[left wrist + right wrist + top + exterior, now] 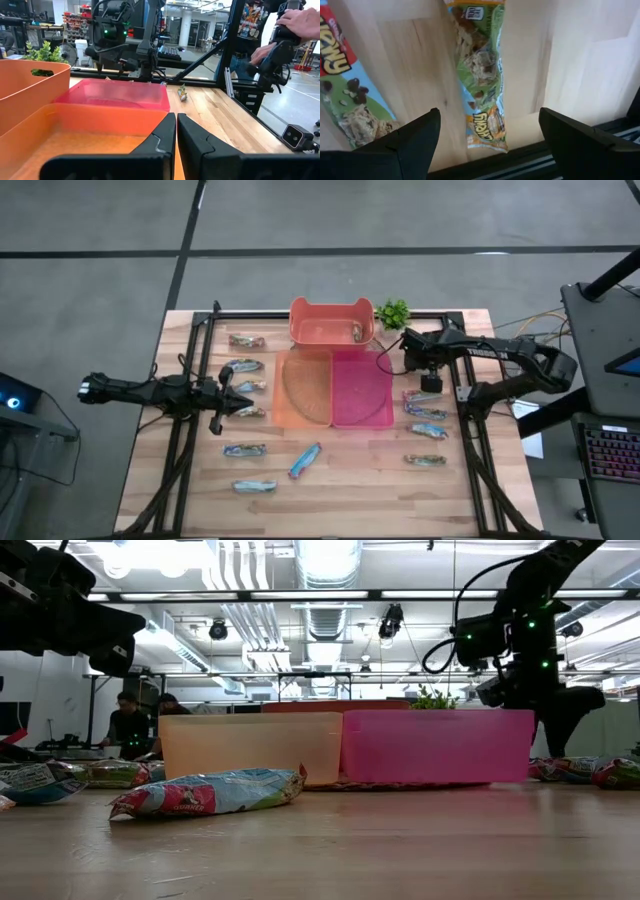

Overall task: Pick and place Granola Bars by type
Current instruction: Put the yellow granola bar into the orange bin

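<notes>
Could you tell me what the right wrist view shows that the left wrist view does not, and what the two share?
Only the right wrist view shows, close up, a green-wrapped granola bar between the open right gripper fingers, plus a red-and-blue bar.

Only the left wrist view shows the shut left gripper, the orange bin, the pink bin, the plant and a person's hand.

Both show the wooden table.

Overhead; table-level; two wrist close-ups

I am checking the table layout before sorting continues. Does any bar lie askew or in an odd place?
One bar near the table's front lies diagonally, while the others lie roughly level in side columns. Another bar already sits in the coral bin.
</notes>
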